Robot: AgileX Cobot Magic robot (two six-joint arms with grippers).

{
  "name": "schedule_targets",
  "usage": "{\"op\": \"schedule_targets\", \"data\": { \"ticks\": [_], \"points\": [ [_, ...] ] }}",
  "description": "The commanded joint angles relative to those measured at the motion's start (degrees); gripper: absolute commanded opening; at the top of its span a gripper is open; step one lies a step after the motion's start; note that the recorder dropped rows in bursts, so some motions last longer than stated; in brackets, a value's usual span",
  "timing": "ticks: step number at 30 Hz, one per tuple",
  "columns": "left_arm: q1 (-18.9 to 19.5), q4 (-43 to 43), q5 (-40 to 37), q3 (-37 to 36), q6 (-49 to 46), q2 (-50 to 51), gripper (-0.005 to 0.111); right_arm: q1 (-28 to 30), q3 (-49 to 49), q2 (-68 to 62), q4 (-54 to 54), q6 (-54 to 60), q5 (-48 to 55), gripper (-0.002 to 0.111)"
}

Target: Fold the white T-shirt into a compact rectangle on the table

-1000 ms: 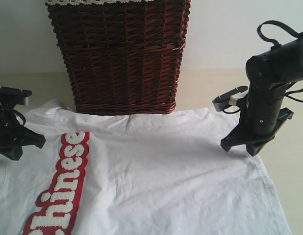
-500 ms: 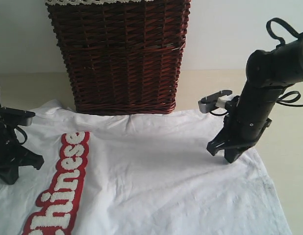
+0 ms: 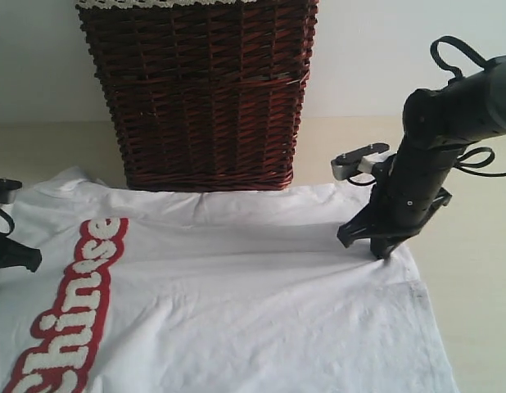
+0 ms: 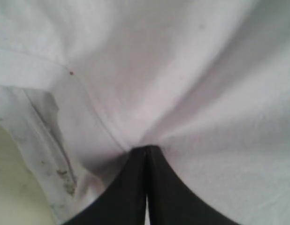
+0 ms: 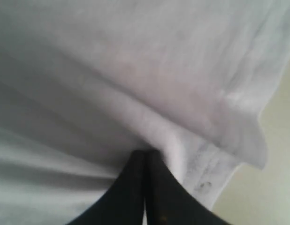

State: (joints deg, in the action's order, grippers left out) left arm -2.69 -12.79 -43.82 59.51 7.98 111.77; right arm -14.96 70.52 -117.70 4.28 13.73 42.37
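Observation:
The white T-shirt (image 3: 237, 303) lies spread on the table (image 3: 474, 286), its red band with fuzzy "Chinese" lettering (image 3: 69, 307) towards the left. My right gripper (image 3: 374, 244) presses down near the shirt's right hem, shut and empty. Up close, the right gripper (image 5: 145, 152) has its jaws together and folds of the T-shirt (image 5: 135, 70) run up to the tips. My left gripper (image 3: 9, 258) sits at the picture's left edge, partly cut off. The left gripper (image 4: 146, 149) is shut on puckered T-shirt cloth (image 4: 182, 70) beside a seam.
A tall dark wicker basket (image 3: 200, 90) with a lace-trimmed liner stands at the back, touching the shirt's far edge. A pale wall rises behind it. Bare tabletop shows to the right of the shirt (image 5: 276, 164).
Both grippers have moved left and the shirt has slid left with them; the lettering now sits nearer the left edge. The right gripper stayed down on the cloth.

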Motion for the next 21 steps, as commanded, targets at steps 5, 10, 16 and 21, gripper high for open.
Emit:
{"op": "schedule_targets", "data": {
  "ticks": [5, 10, 16, 21],
  "points": [
    [1.05, 4.77, 1.71, 6.24, -3.25, -1.41, 0.0, 0.32, 4.8, 1.31, 12.13, 10.91, 2.65, 0.0],
    [0.74, 7.45, 3.98, 7.32, -8.31, -5.89, 0.0, 0.32, 5.45, 4.4, 14.22, 13.17, 3.12, 0.0],
    [0.74, 9.98, 8.87, 7.32, -8.31, -9.06, 0.001, 0.32, 5.45, 10.49, 15.31, 13.69, 4.45, 0.0],
    [0.74, 11.93, 10.12, 10.27, -9.29, -4.09, 0.032, 0.32, 5.45, 14.89, 17.24, 15.65, 5.09, 0.0]
  ]
}}
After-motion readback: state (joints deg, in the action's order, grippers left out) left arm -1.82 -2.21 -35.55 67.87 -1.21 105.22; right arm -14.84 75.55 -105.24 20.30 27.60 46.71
